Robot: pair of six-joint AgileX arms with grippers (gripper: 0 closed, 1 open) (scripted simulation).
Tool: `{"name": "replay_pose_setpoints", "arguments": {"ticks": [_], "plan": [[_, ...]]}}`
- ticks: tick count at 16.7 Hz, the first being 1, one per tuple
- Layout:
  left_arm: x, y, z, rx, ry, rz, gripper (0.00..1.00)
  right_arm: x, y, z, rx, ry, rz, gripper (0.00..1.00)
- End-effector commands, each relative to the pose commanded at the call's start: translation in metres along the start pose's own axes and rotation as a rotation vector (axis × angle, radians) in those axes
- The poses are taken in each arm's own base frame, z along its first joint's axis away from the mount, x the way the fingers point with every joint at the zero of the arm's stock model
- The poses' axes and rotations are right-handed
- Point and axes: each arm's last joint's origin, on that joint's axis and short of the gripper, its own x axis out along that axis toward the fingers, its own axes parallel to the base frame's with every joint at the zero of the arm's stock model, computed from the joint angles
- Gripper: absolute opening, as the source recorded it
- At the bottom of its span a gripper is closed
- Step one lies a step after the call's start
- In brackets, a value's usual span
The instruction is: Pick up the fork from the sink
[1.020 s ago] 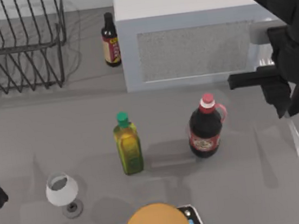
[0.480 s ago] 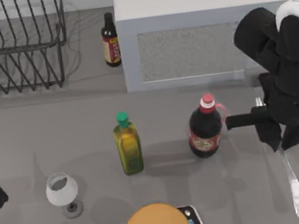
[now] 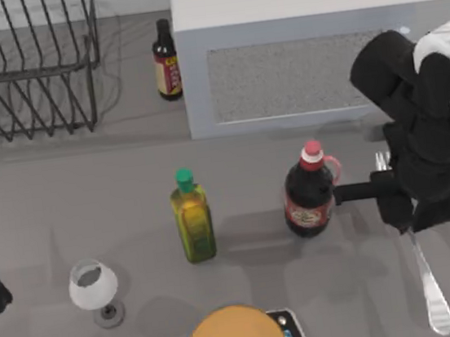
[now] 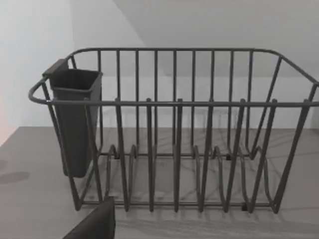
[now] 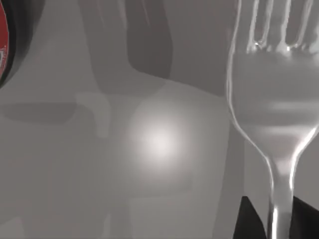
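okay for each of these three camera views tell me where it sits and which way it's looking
Top view: above the table, looking down; right arm holds the fork beside the soda bottle; left arm parked at the left edge.
Left wrist view: faces the dish rack.
Right wrist view: close on the fork; fingers grip its handle.
Shared: fork, soda bottle, rack.

Right arm (image 3: 431, 143) hides the fork's (image 3: 431, 291) middle; its tines still show.
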Motion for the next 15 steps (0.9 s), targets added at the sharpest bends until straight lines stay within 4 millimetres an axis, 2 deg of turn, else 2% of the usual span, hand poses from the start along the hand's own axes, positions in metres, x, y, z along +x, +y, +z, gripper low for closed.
{"name": "replay_pose_setpoints", "arguments": {"ticks": [2, 15], "plan": [[0.0000, 0.0000, 0.0000, 0.000, 0.000, 0.000, 1.00, 0.0000, 0.0000, 0.0000, 0.000, 0.000, 0.000, 0.00], [0.0000, 0.0000, 0.0000, 0.000, 0.000, 0.000, 1.00, 0.0000, 0.0000, 0.0000, 0.000, 0.000, 0.000, 0.98]]}}
